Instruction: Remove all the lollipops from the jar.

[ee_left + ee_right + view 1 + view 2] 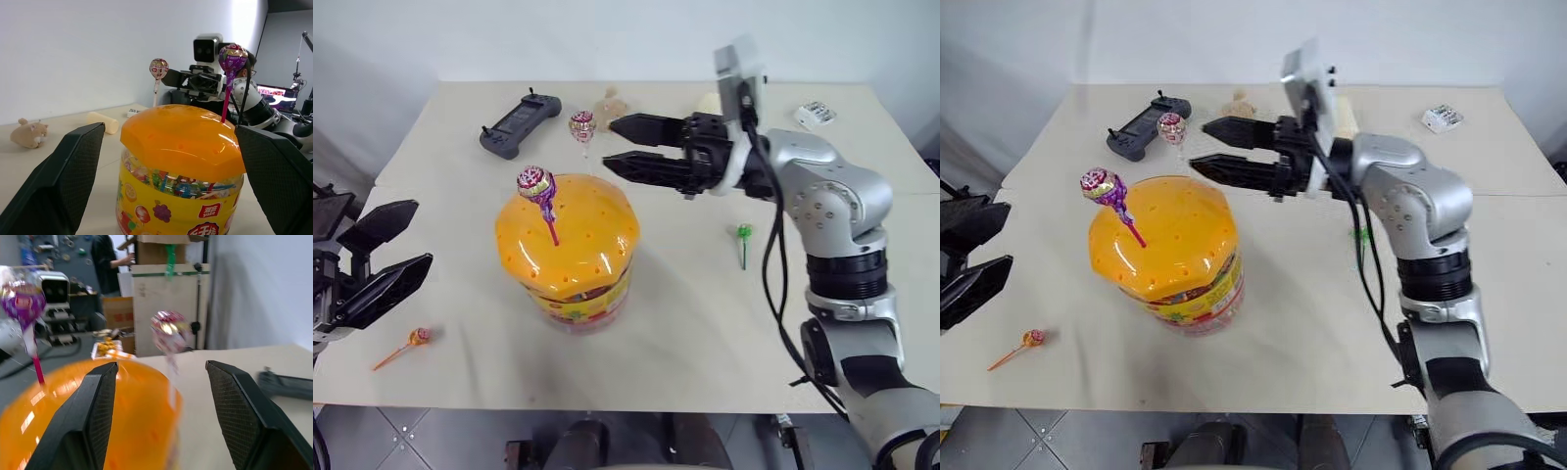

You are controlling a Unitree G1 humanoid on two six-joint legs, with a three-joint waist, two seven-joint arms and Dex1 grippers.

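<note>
On the matte beige worktop [705, 333] stood the clear plastic jar [570, 257] with its glossy orange domed lid, two round foil-wrapped lollipops [536, 183] upright in it, the pinkish one just before the right pincer [609, 144], gaping and empty like the left pincer [399, 240].

The right pincer [1219, 147] (fingers apart, empty) hangs above the bench [1312, 323] behind the jar [1167, 259], near the pinkish lollipop [1171, 125].
</note>
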